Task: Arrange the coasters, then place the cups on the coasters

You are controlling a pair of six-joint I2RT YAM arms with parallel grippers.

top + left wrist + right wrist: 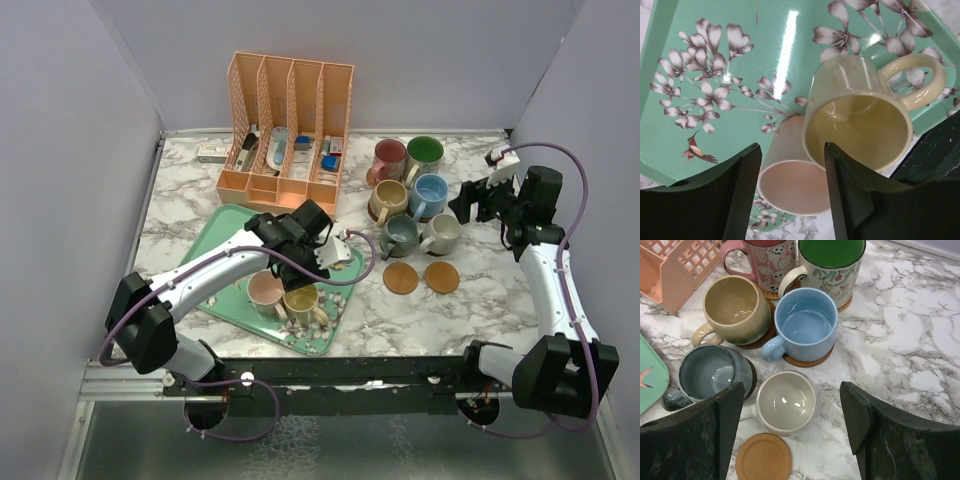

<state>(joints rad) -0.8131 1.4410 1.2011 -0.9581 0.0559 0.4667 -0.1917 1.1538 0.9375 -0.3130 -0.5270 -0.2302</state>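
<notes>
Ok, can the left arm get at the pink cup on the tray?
Probably yes: the open left claw is lined up over the pink cup, though the yellow cup crowds one side.

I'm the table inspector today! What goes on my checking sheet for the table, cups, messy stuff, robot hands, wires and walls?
Surface: marble table, no spill seen.
Job's things: six cups grouped right beside two bare coasters; pink cup and yellow cup on green tray.
Clutter: orange organizer holding small items.
Grippers: left gripper open over the tray's cups; right gripper open over bare table right of the cups.
Cables: purple cables hang in loose loops.
Surroundings: grey walls.
</notes>
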